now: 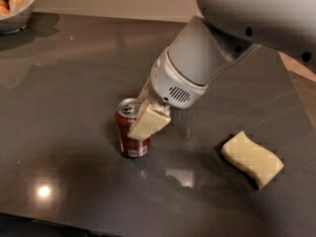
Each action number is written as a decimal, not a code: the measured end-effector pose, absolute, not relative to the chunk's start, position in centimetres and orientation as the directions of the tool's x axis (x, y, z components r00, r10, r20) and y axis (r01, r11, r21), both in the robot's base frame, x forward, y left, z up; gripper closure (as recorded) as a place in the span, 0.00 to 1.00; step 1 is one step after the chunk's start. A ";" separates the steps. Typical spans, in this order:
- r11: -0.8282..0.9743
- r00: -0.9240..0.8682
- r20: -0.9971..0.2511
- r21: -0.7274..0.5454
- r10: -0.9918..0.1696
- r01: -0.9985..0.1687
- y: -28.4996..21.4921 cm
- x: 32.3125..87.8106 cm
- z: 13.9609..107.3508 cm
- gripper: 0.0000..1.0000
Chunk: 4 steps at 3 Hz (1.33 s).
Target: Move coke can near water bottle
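The coke can [127, 141], dark red with a silver top, is upright left of the table's middle. My gripper [138, 126] reaches down from the upper right and is shut on the can; one cream finger [149, 123] lies across the can's right front, and the other is hidden behind it. The water bottle [184, 123] stands just right of the can. Only its clear lower part shows below my arm's wrist; its cap and label are hidden.
A yellow sponge [252, 158] lies on the dark table [74, 83] to the right. A bowl of round orange-brown items [14, 6] sits at the far left corner. The table's right edge runs diagonally at the upper right, and its front edge runs along the bottom.
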<state>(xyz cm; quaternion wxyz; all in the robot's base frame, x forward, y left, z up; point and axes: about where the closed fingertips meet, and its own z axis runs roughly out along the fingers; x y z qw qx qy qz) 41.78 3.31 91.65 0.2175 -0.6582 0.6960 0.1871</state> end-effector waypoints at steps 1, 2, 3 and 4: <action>0.136 -0.118 -0.533 0.006 -0.838 -0.991 0.4 42.8 91.8 1.00; 0.239 -0.216 -0.521 0.024 -0.826 -0.971 -3.1 44.4 91.9 1.00; 0.359 -0.310 -0.517 0.004 -0.798 -0.933 -6.3 45.8 91.9 1.00; 0.452 -0.371 -0.537 -0.021 -0.758 -0.892 -8.9 47.4 91.6 1.00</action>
